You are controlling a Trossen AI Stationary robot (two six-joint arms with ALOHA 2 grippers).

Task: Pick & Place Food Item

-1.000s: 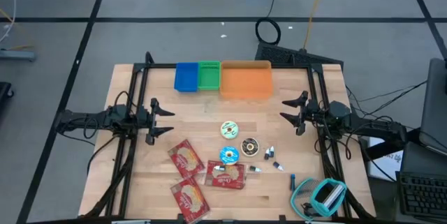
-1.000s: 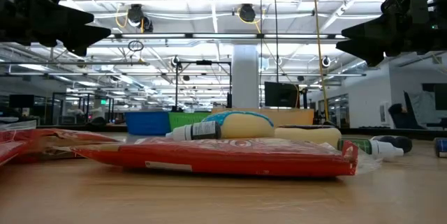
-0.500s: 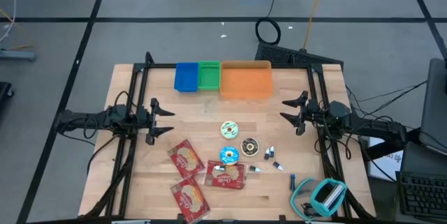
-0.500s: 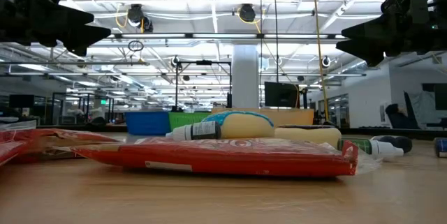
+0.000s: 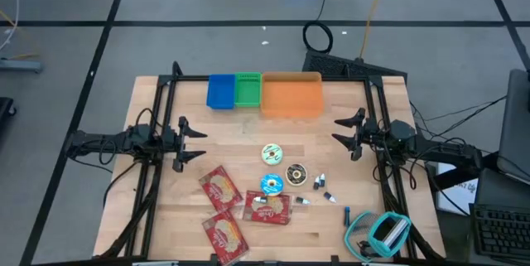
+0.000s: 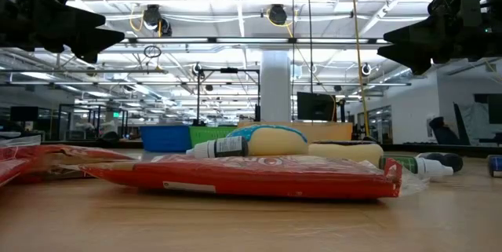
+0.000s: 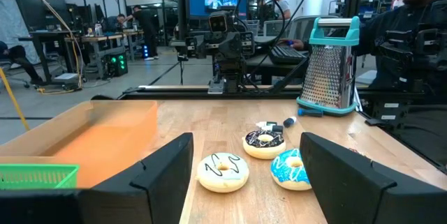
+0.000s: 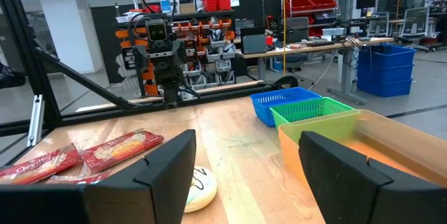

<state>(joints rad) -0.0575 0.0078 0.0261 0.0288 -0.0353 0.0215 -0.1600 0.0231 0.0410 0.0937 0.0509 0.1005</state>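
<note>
Three donuts lie flat mid-table: a white-iced one [image 5: 272, 153], a chocolate one [image 5: 296, 174] and a blue one [image 5: 271, 185]. Three red snack packets [image 5: 221, 188] lie flat near the front edge. Small bottles [image 5: 319, 183] lie right of the donuts. Blue [image 5: 219, 90], green [image 5: 248, 89] and orange [image 5: 291, 94] bins stand at the far edge. My left gripper [image 5: 192, 140] hovers open at the table's left, pointing level toward the donuts [image 7: 223, 171]. My right gripper [image 5: 344, 133] hovers open at the right, its fingers [image 8: 167, 161] framing the white donut [image 8: 199, 185].
A teal-framed metal grater [image 5: 387, 231] with a cable stands upright at the near right corner. Black frame rails [image 5: 157, 117] run along both table sides. A person [image 7: 412, 15] sits beyond the table's right edge. Bare wood shows between the bins and the donuts.
</note>
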